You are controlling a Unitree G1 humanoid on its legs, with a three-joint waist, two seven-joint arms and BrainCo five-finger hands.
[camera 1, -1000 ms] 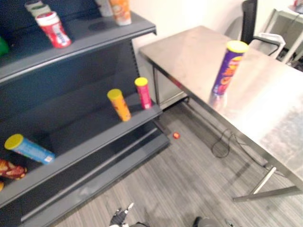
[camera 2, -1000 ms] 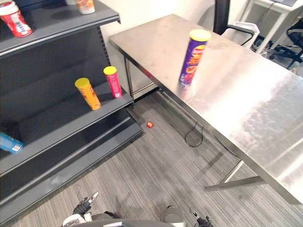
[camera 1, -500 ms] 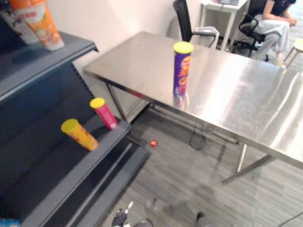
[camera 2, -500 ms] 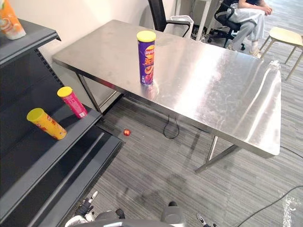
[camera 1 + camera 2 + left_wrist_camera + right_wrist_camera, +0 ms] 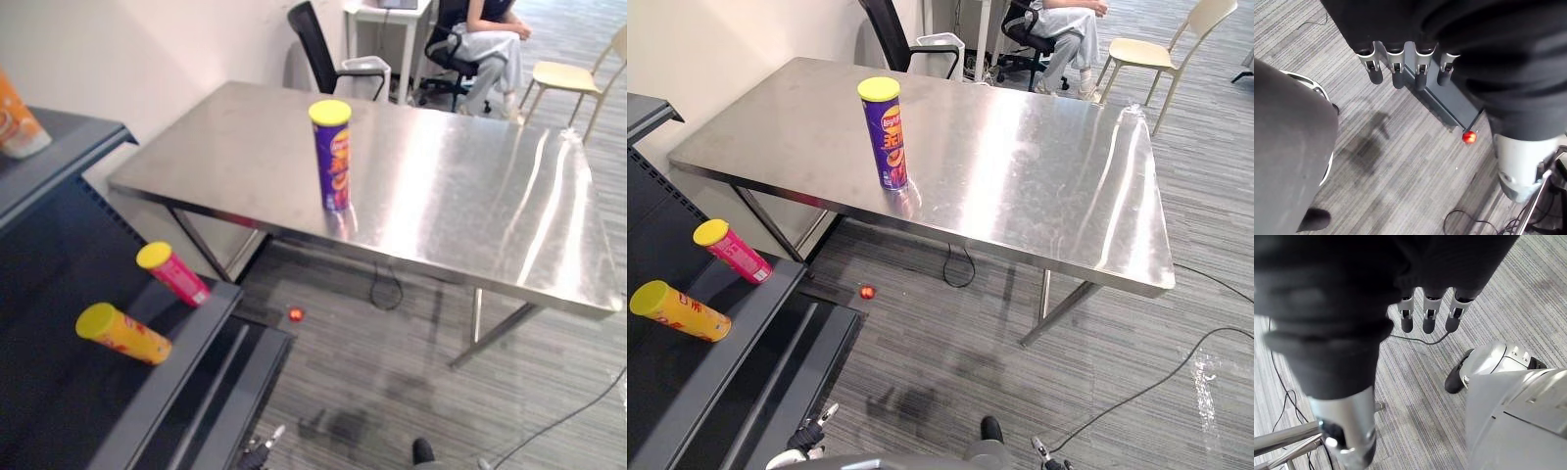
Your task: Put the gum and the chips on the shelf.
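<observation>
A tall purple chips can [image 5: 333, 155] with a yellow lid stands upright near the front edge of the steel table [image 5: 460, 196]. The dark grey shelf [image 5: 196, 338] is at the left; a yellow can [image 5: 122, 333] and a pink can [image 5: 174, 274] stand upright on its board. A small red round object [image 5: 295, 314] lies on the floor between shelf and table, also seen as the red object [image 5: 1469, 137]. My left hand [image 5: 1396, 68] hangs low over the carpet, fingers straight, holding nothing. My right hand [image 5: 1430, 313] hangs the same way, open and empty.
An orange pack [image 5: 15, 122] stands on the upper shelf board. Behind the table are a black chair [image 5: 318, 44], a seated person [image 5: 485, 39] and a beige chair [image 5: 578, 73]. Grey carpet runs under and in front of the table.
The whole picture has swung to the right, away from the shelf and onto the table, so the camera moved. The cans and the red object stay where they were.
</observation>
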